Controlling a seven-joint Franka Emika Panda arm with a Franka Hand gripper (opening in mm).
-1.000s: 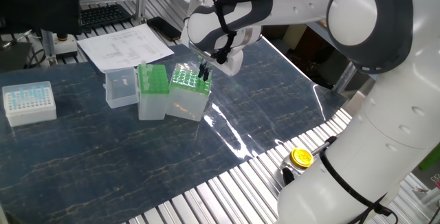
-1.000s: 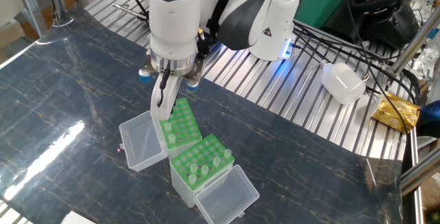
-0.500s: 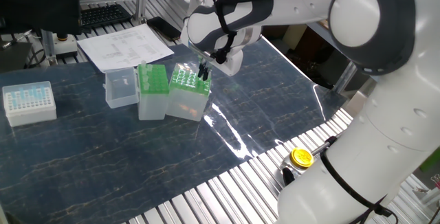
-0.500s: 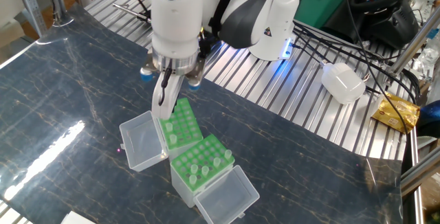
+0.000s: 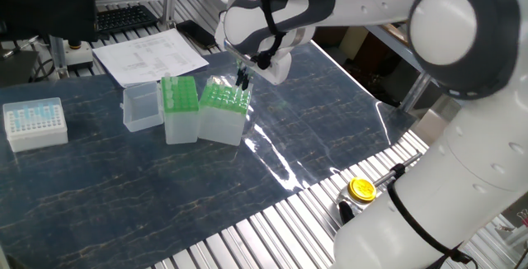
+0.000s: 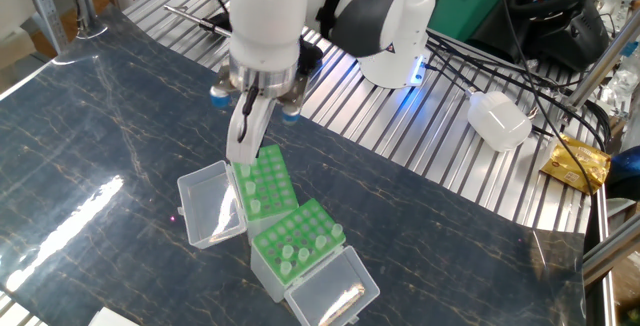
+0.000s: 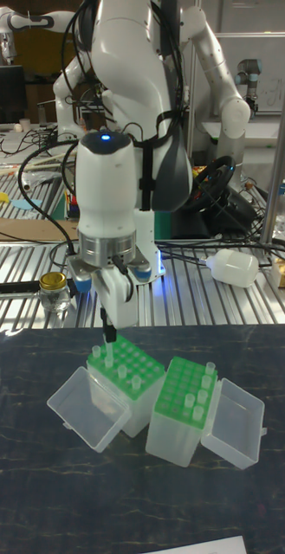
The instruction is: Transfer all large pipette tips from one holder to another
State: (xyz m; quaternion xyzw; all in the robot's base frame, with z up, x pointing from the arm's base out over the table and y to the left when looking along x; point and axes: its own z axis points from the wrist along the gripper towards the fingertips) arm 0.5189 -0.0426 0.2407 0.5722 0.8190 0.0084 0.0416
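Fingertips of the gripper are nearly closed, most likely pinching a tip. One fixed view shows only the dark finger ends under the white wrist.

The large pipette tips are hard to count: translucent whitish cones, only their tops poking out of the green racks. Some stand in one holder, the wider translucent box with a flat green grid top of round holes. More tips stand in another, the narrower, taller translucent box with a bright green top, just beside it.

The gripper hangs right over the far-left corner of the wider holder in the tall view, fingers pointing down, tips of the fingers just above the tip tops; contact likely.

Both boxes have clear hinged lids flipped open outward. They sit on a dark marbled glossy table. A white box with pale-blue tips stands well apart.
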